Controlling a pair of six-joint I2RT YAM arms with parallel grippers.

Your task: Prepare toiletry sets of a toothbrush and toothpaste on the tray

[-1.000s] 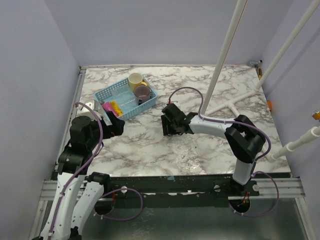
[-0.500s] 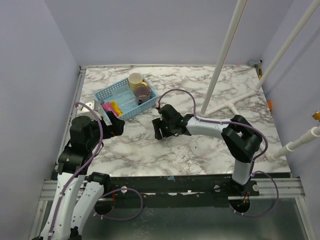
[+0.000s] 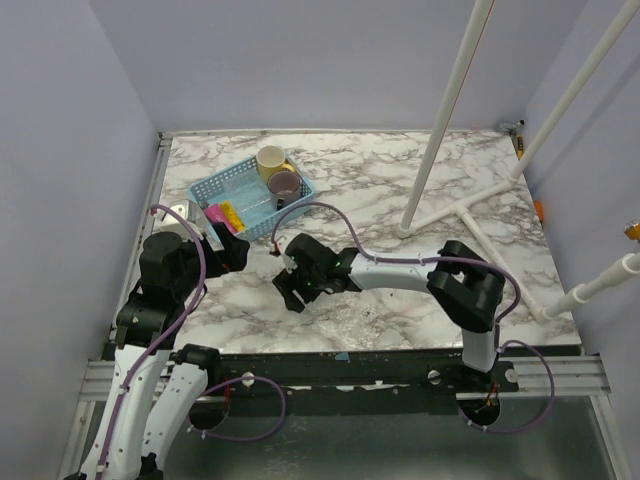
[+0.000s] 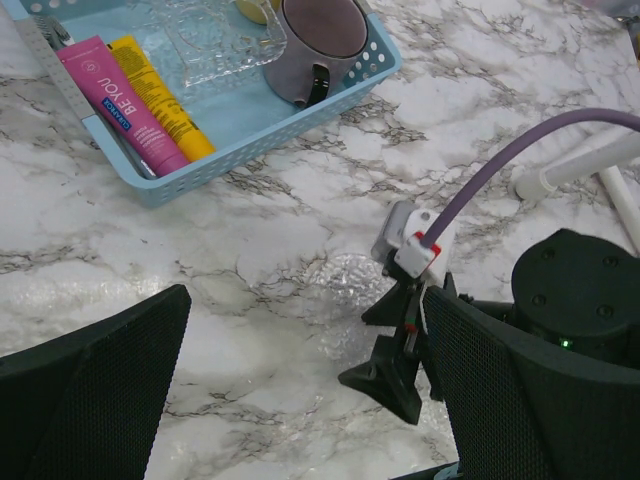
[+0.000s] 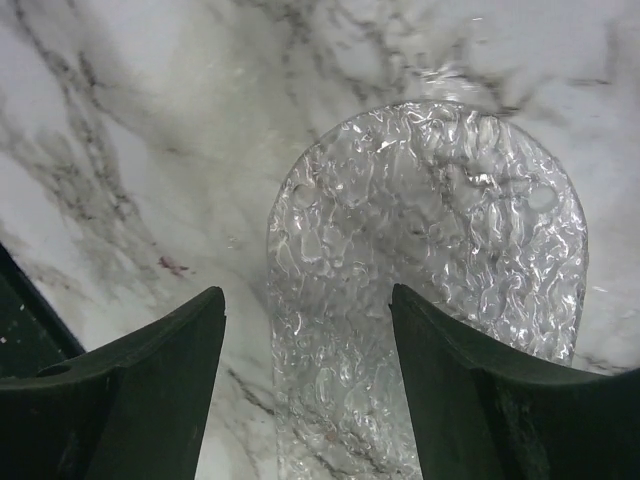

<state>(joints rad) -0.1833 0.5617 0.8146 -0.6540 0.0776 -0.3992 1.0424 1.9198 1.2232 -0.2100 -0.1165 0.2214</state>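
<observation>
Lying low over the marble worktop [image 3: 400, 165], the right arm [image 3: 400, 272] stretches from its base at 5 o'clock out toward 8 o'clock. The right fingers [image 5: 130, 400] stand apart above a clear bumpy tray [image 5: 430, 250] that lies flat on the marble. The tray's rounded end shows in the gap between them. One finger overlaps the tray's long edge, and a strip of bare marble separates the other finger from the opposite edge. Whether either finger touches the plastic cannot be told.

The left fingers [image 4: 90, 390] are spread wide with nothing between them. They hang near the worktop's left edge at 8 o'clock, just short of the basket's near corner.

The blue basket [image 4: 290, 125] sits askew at 10 o'clock, its left corner close to the worktop's left edge. Inside it, the pink tube [image 4: 120, 105] and the yellow tube [image 4: 160, 100] lie flat and touching, side by side along the near-left wall. The purple mug [image 4: 320, 40] fills the corner facing 3 o'clock. The cream mug [image 3: 270, 157] is at the far corner, and a second clear moulded piece [image 4: 215, 45] lies between the mugs and the tubes.

A band of bare marble runs between the basket's near wall and the right arm. White pipes [image 3: 455, 215] stand and lie on the right half, from 1 to 3 o'clock.
</observation>
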